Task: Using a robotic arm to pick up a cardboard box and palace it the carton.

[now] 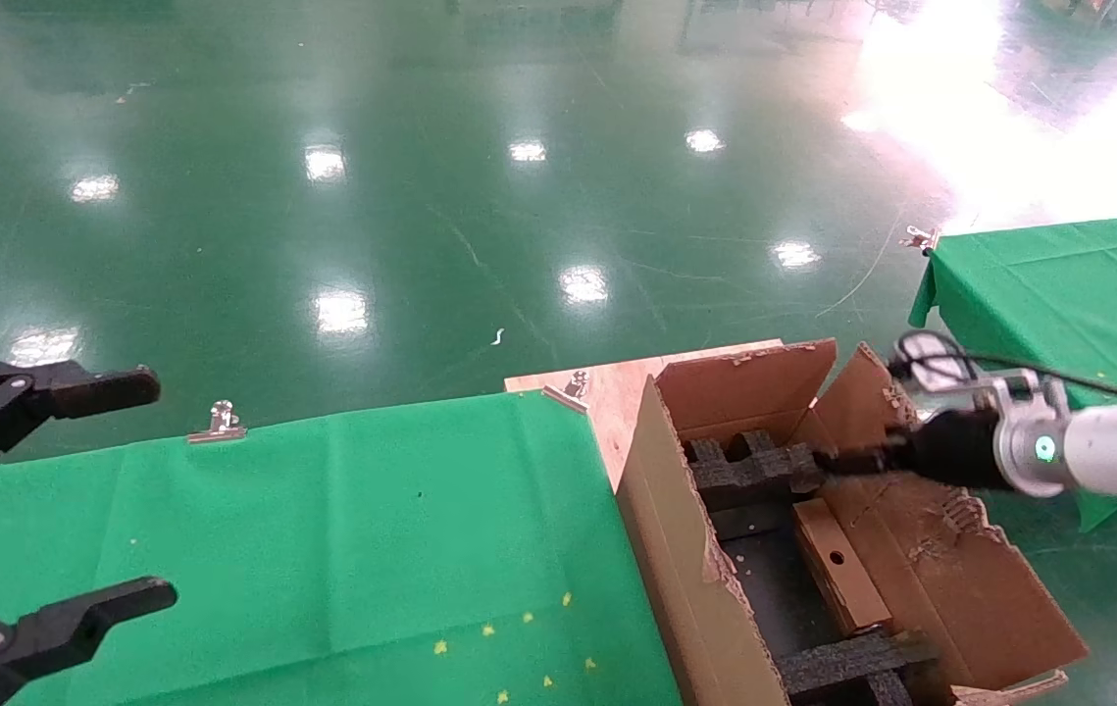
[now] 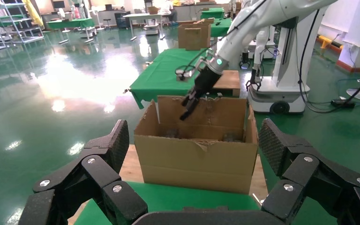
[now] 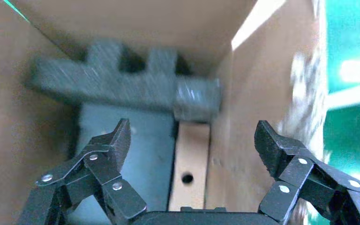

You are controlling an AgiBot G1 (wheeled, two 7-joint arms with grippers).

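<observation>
The cardboard box [image 1: 837,579] is found inside the carton [image 1: 676,549], standing on edge against the right-hand wall, its round hole facing up. One end is seen just beside the far black foam insert [image 1: 754,471]; the other reaches the near foam insert [image 1: 852,662]. The right gripper [image 1: 837,461] is held above the far end of the carton, fingers spread wide and nothing held between them. The placement is judged done, or nearly so.

Risks are judged as follows. 1: the open fingers [image 3: 112,140] may be caught on the far insert or the torn right flap [image 1: 950,549] during withdrawal, and the carton dragged. 2: the box, resting on its narrow edge, may be tipped over if brushed. 3: the carton overhangs the wooden board [image 1: 607,387] and may be shifted by any side push.

The left gripper [image 1: 48,510] is parked open over the green cloth [image 1: 372,529], well apart.
</observation>
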